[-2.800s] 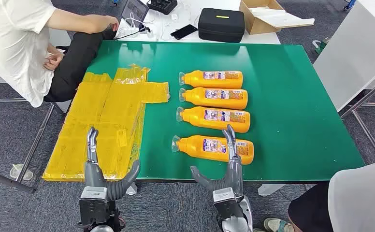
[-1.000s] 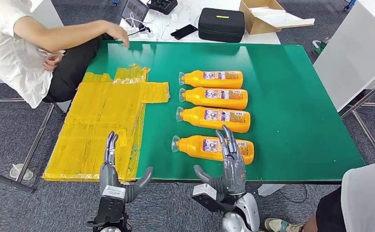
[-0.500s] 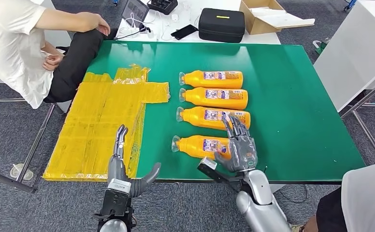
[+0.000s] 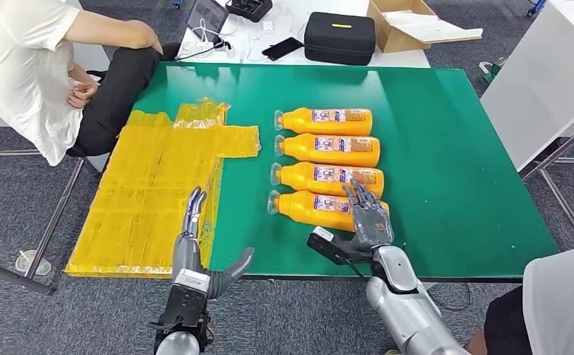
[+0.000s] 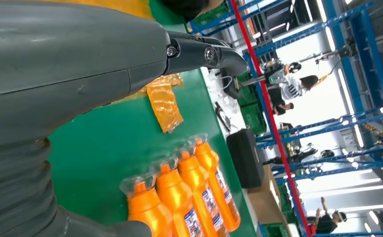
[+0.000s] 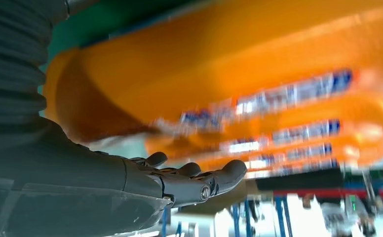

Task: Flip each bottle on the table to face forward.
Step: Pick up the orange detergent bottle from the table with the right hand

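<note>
My right hand [image 4: 369, 218] has advanced onto the nearest bottle [image 4: 321, 209], fingers apart over its base end; the bottle has shifted against its neighbour on the table [image 4: 454, 148]. Left hand [image 4: 199, 259] stays open, idle. Flip starting.

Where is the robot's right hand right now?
In the head view, the right hand is over the base end of the nearest orange bottle, at the near edge of the green table.
</note>
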